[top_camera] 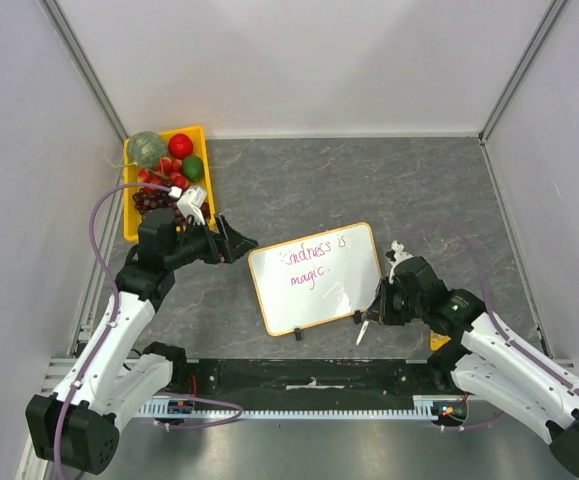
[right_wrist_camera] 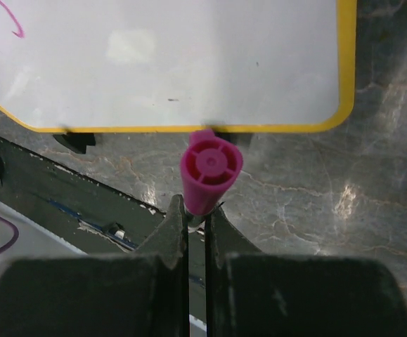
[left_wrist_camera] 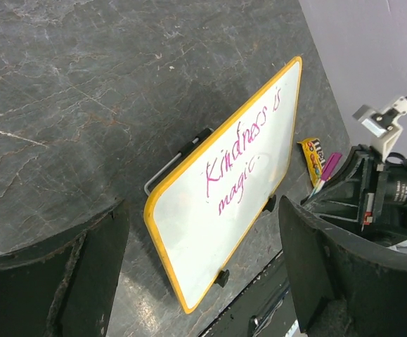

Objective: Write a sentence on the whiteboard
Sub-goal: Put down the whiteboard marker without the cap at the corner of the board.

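The whiteboard (top_camera: 321, 295) lies tilted in the middle of the table, with two black clips on its near edge. The sentence (top_camera: 314, 262) in pink marker reads "Kindness is magic." in two lines. Board (left_wrist_camera: 203, 239) and sentence (left_wrist_camera: 237, 167) also show in the left wrist view. My right gripper (top_camera: 374, 310) is just off the board's near right corner, shut on a pink marker (top_camera: 363, 329). In the right wrist view the marker's magenta end (right_wrist_camera: 211, 172) stands above the closed fingers (right_wrist_camera: 177, 228), below the board's edge (right_wrist_camera: 189, 63). My left gripper (top_camera: 235, 240) is open and empty, left of the board.
A yellow tray (top_camera: 202, 131) of toy fruit stands at the back left behind my left arm. A small yellow box (top_camera: 439, 341) lies by my right arm, also in the left wrist view (left_wrist_camera: 313, 156). White walls enclose the table; a black rail (top_camera: 309, 375) runs along the near edge.
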Motion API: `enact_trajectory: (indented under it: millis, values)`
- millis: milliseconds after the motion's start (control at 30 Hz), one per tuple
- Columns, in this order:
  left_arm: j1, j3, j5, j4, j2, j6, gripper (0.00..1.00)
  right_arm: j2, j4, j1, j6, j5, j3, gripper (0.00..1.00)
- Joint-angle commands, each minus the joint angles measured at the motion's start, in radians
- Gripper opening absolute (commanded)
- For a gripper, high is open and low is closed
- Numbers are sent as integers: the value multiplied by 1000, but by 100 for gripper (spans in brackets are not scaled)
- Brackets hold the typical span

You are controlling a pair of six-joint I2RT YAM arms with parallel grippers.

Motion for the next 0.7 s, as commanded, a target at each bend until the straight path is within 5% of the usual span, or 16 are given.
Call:
enact_trajectory:
  millis: [0,267,433,667]
  values:
    - [-2,5,26,15,-6,35,89,-25,-11,-6,95,-45,-49,0]
    - [-3,2,32,17,-5,35,88,29,-52,-13,115,33,-46,12]
    - [-2,-5,35,23,-5,31,88,5,-97,-21,121,114,12,63]
    - [-2,-9,35,26,-6,26,88,-46,-109,-19,109,200,84,98]
